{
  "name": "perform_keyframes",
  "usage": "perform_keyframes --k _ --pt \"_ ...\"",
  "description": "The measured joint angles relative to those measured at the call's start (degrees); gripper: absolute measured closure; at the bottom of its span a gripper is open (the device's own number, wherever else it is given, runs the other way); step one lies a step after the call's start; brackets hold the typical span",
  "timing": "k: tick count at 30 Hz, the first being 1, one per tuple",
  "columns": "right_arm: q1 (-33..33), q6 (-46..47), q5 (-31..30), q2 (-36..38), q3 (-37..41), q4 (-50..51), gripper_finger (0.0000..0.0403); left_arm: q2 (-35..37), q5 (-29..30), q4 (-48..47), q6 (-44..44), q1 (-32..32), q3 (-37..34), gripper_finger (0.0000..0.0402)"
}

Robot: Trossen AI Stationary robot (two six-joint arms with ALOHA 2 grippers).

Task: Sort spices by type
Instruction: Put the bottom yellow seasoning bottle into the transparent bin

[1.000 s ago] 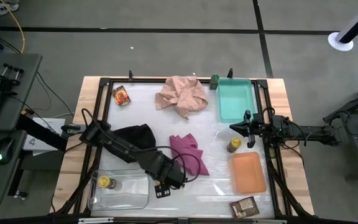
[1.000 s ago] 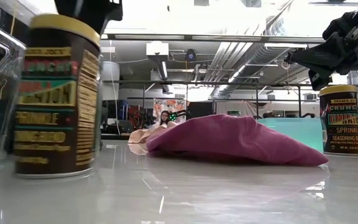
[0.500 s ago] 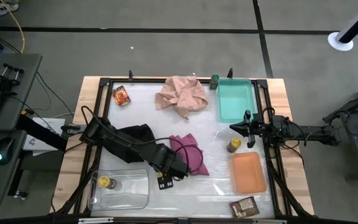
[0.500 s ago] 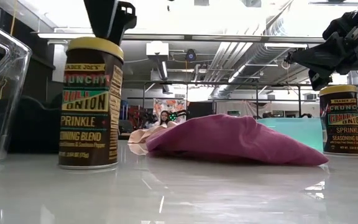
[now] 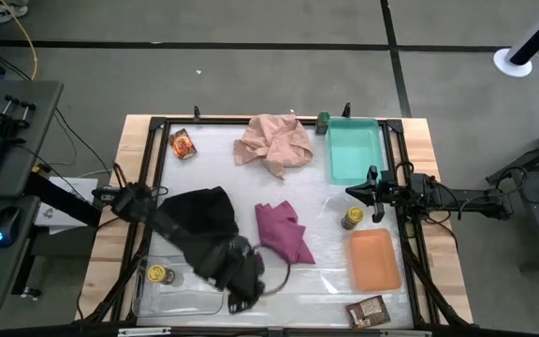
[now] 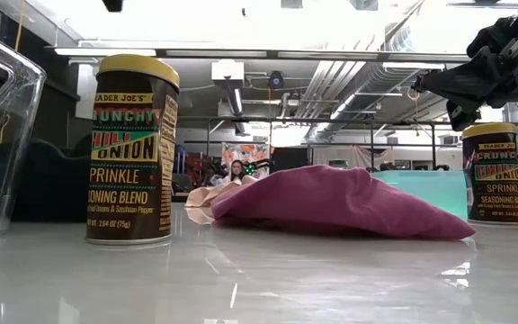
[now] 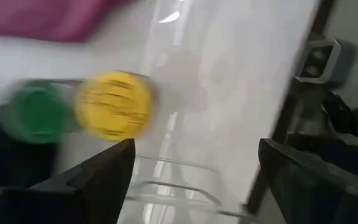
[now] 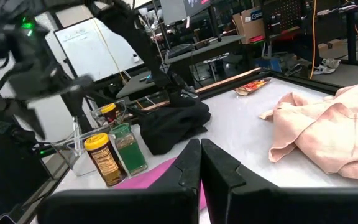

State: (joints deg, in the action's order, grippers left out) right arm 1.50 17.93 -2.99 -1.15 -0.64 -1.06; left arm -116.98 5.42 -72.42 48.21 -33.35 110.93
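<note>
My left gripper (image 5: 241,298) hangs open above the table's near left, by the clear tray (image 5: 190,301). Under it a yellow-lidded jar (image 7: 114,106) and a green jar (image 7: 36,112) stand upright side by side on the table, both clear of the fingers. The same yellow-lidded jar (image 6: 133,148) shows in the low view. Another yellow-lidded jar (image 5: 157,273) stands in the clear tray, and a third (image 5: 352,218) stands near my right gripper (image 5: 350,192), which is shut and level at the right. Another green jar (image 5: 324,120) stands by the teal tray (image 5: 356,154). Packets (image 5: 182,143) (image 5: 368,309) lie far left and near right.
A black cloth (image 5: 204,211) lies under my left arm, a magenta cloth (image 5: 284,232) at the centre and a pink cloth (image 5: 274,140) at the far side. An orange tray (image 5: 374,260) sits near right. A black frame (image 5: 157,168) borders the table.
My left gripper has risen from just over the yellow-lidded jar, out of the low view's top, and swung toward the table's near edge. The jar first shifted farther from the near edge, then came to stand upright and still.
</note>
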Motion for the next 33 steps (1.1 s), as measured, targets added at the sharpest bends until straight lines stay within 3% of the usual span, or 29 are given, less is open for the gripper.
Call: perform_keyframes --k 11,33 --pt "0.00 0.00 0.00 0.00 0.01 0.00 0.0402 -2.41 7.91 -1.71 0.74 1.33 -0.02 0.0074" --pt "0.00 0.00 0.00 0.00 0.00 0.00 0.0402 -2.15 4.00 3.42 1.22 0.57 -4.13 0.0074"
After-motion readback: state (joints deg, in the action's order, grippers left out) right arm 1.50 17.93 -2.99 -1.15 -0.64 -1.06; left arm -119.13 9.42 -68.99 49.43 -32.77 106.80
